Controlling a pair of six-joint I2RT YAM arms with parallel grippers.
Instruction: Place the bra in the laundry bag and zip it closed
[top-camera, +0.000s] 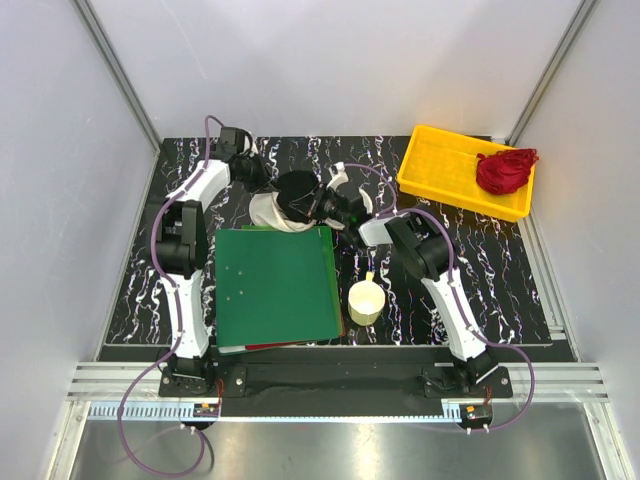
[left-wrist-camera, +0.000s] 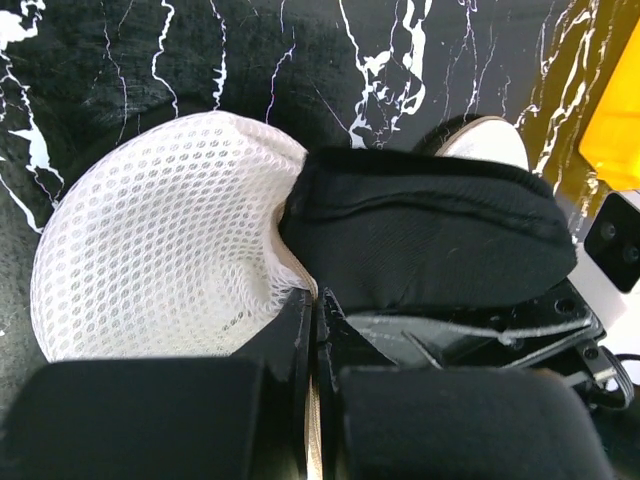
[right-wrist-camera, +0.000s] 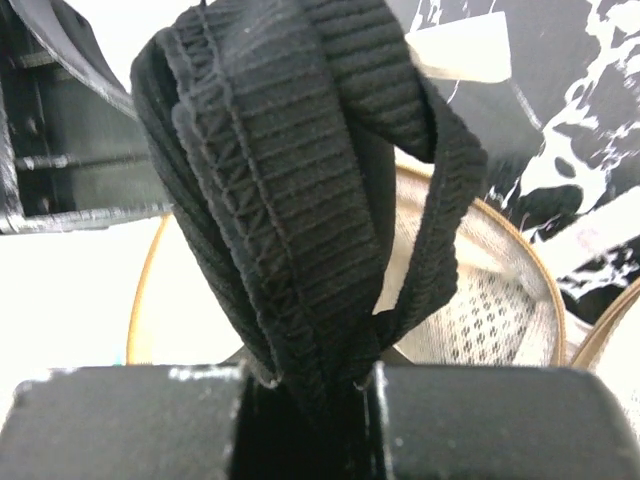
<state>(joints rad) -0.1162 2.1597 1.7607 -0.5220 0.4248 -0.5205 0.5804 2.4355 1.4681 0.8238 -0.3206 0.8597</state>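
Your right gripper (right-wrist-camera: 305, 400) is pinching the bra (right-wrist-camera: 290, 180) by its ribbed band, which rises straight out from between the fingers as a folded loop, its long axis in line with them, in front of the laundry bag (right-wrist-camera: 480, 290) and its tan rim. Your left gripper (left-wrist-camera: 312, 335) is pressed together on that rim, with the bra's bulk just right of it, stretched crosswise against the mesh. From above, the bra sits bunched between both grippers at the far middle of the table (top-camera: 480, 270).
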